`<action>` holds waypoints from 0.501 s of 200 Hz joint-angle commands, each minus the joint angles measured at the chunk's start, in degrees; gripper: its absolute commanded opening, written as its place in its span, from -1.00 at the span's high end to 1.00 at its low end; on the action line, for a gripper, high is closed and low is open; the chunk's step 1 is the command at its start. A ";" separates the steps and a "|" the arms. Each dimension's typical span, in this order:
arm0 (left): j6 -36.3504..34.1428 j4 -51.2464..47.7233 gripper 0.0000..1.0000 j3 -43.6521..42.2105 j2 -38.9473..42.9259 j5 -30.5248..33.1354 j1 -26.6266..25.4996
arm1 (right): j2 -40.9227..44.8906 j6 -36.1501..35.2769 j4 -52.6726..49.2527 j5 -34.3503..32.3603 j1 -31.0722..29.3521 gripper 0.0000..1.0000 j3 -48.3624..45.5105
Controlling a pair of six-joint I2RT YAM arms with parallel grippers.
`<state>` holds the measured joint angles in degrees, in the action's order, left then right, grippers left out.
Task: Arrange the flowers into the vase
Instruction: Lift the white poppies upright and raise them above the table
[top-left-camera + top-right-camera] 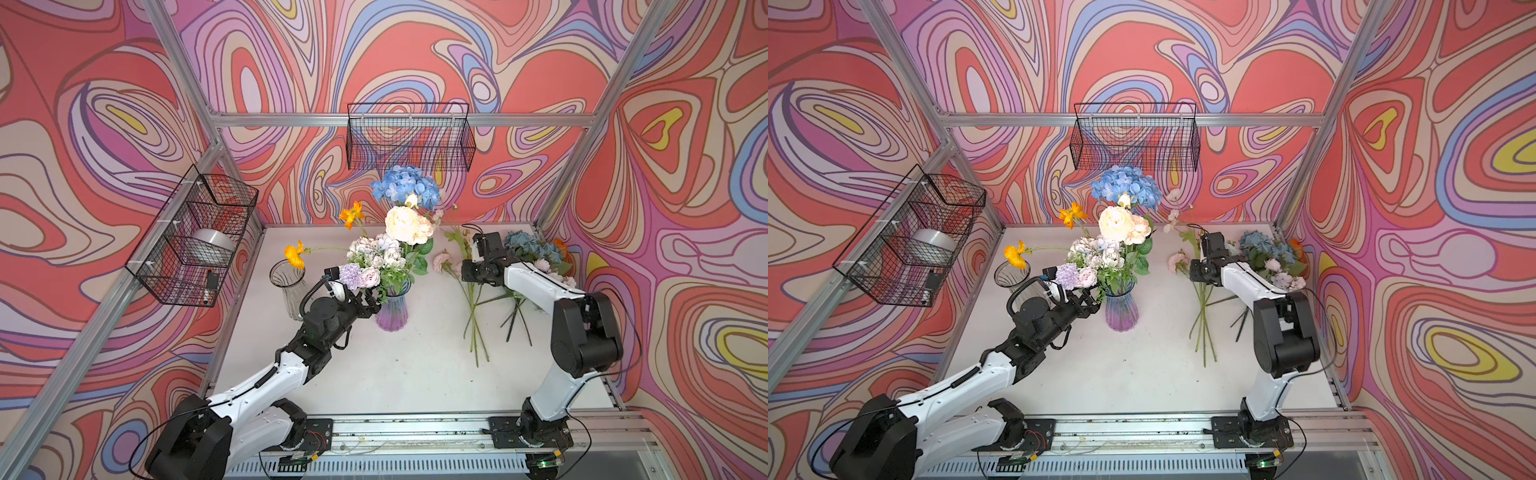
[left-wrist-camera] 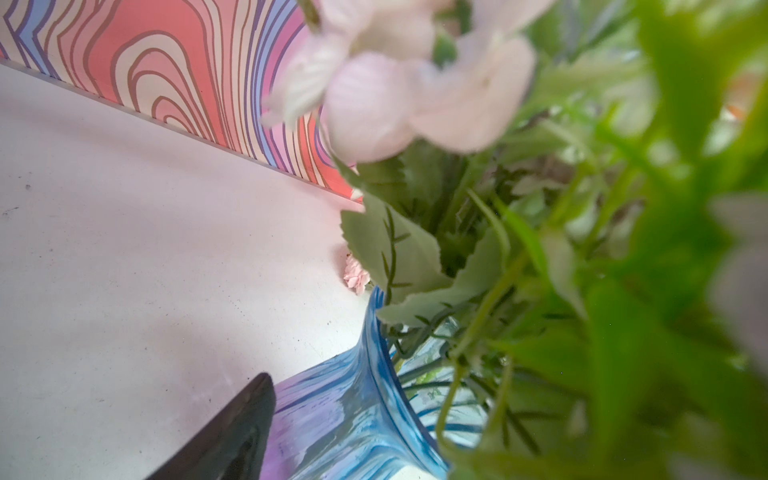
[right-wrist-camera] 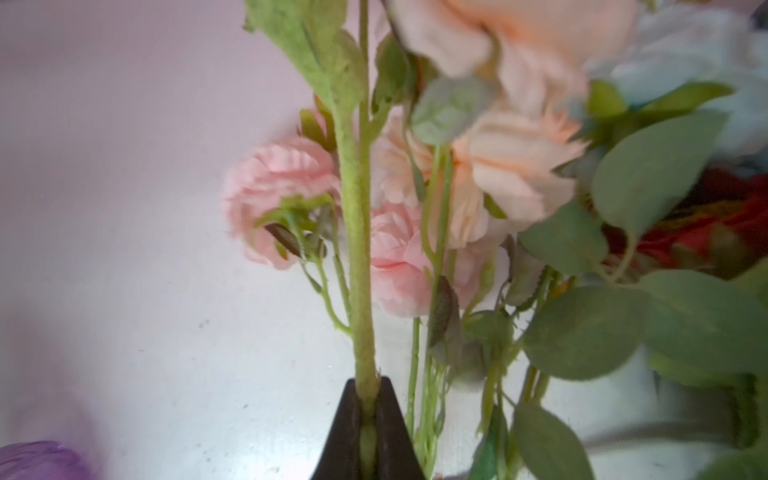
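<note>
The right gripper (image 3: 368, 388) was pinched tight on a fuzzy green flower stem (image 3: 357, 249), above the loose flowers (image 1: 528, 246) lying on the white table (image 1: 395, 374). The left gripper (image 1: 371, 303) sat with jaws spread beside the flower-filled blue-purple vase (image 1: 392, 316).

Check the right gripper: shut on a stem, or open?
Shut. In the right wrist view the right gripper pinches a fuzzy green stem tight between its black fingers.
</note>
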<state>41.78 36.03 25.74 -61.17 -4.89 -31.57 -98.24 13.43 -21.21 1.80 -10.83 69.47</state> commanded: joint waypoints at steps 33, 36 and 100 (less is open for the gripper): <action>-0.03 2.03 -0.74 0.45 0.60 -0.05 -0.18 | 6.75 4.77 17.88 5.09 0.22 1.00 -11.54; 0.05 2.10 -0.73 0.43 0.59 -0.14 -0.22 | 7.00 5.30 18.52 5.66 0.27 1.00 -11.96; 0.41 2.74 -0.74 -0.05 0.88 -0.28 -0.20 | 11.44 18.41 57.85 18.63 0.02 1.00 -32.01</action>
<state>41.85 36.21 25.74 -61.17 -4.93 -31.57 -90.02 26.22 12.73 15.14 -10.83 44.80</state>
